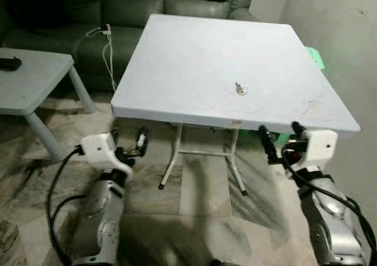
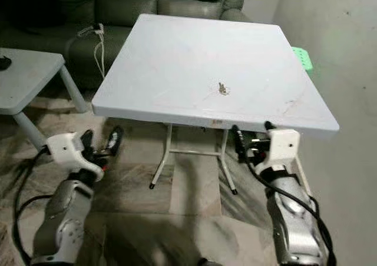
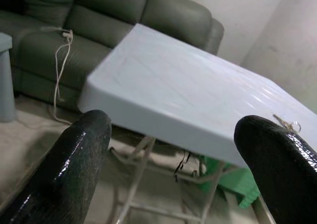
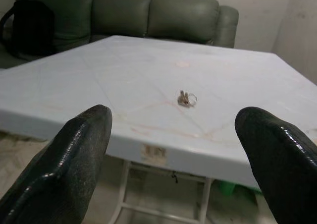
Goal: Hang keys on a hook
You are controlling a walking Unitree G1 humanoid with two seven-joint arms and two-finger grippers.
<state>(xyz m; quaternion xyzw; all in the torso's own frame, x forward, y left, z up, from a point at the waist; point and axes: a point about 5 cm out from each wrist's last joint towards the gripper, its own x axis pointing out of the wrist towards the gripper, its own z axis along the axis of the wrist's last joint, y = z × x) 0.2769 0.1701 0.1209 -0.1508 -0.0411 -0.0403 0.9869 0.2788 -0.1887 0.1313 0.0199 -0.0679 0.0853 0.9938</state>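
A small bunch of keys (image 1: 240, 89) lies on the white folding table (image 1: 194, 60), near its front edge and right of centre. The same keys (image 4: 186, 99) appear in the right wrist view, ahead of the fingers. My right gripper (image 1: 282, 135) is open, held just above and in front of the table's front edge, a little right of the keys. My left gripper (image 1: 128, 138) is open too, low by the table's front left corner. Both hold nothing.
A dark green sofa (image 1: 147, 7) stands behind the table with a white cable (image 1: 106, 48) draped over it. A low grey side table (image 1: 29, 77) is at the left. A green plastic item (image 1: 316, 57) sits by the right wall.
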